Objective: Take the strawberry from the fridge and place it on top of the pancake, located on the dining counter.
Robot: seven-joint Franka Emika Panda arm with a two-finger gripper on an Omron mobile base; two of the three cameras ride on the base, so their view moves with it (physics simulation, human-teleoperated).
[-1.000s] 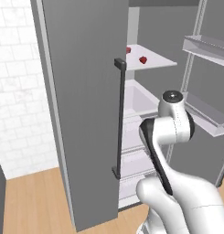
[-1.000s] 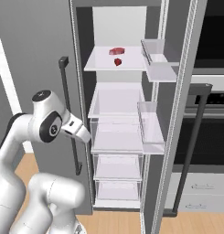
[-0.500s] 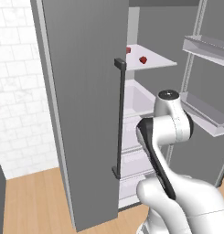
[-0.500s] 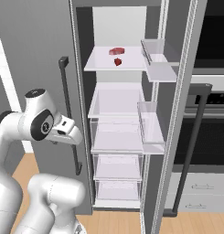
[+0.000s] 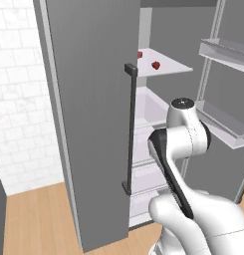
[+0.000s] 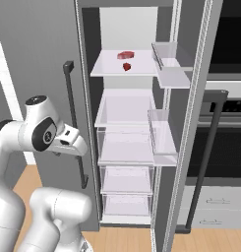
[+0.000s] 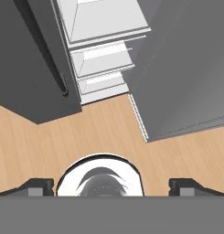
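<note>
The fridge (image 6: 87,59) stands open, its left door (image 5: 88,99) shut, with a dark bar handle (image 5: 129,124). The strawberry (image 6: 127,67) lies on the white top shelf (image 6: 107,71), also seen in the left base view as the strawberry (image 5: 156,64). My gripper (image 7: 111,186) is open and holds nothing, its fingertips (image 7: 39,186) set wide apart. It hangs low in front of the fridge, well below the strawberry, and faces down at the wood floor (image 7: 104,132) and the lower drawers (image 7: 102,59). The pancake and the dining counter are out of view.
A flatter red item (image 6: 125,54) lies behind the strawberry on the same shelf. The right door (image 6: 191,123) stands open with clear bins (image 6: 166,54). A dark oven (image 6: 230,98) is to the right. A white tiled wall (image 5: 19,99) is on the left.
The wrist has drawn back a little from the fridge shelves, toward the left in the right base view. The gripper has stayed open. The strawberry has not moved.
</note>
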